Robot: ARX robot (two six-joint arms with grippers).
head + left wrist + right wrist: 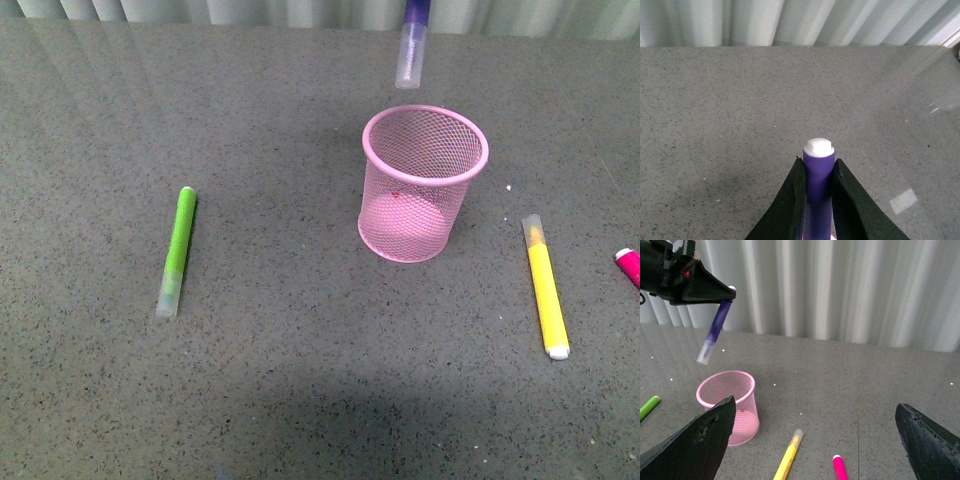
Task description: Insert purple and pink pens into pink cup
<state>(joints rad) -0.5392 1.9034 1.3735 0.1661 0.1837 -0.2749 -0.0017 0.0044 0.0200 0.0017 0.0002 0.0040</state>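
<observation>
A grey speckled tabletop [300, 400] fills the scene, meeting a pale, vertically pleated curtain [840, 285] along its far edge. A soft shadow darkens the near middle; faint glare streaks the far left.

The cup [410, 215] is standing upright on the worktop [300, 390], right of centre. The held pen [412, 50] is hanging in the left pincer [818, 165], above the cup's far rim and clear of it. The left marker [176, 250] is lying well left of the cup. The right marker [546, 288] is lying right of the cup, apart from it, and the other pen [629, 265] is lying further right, at the view's edge.
</observation>
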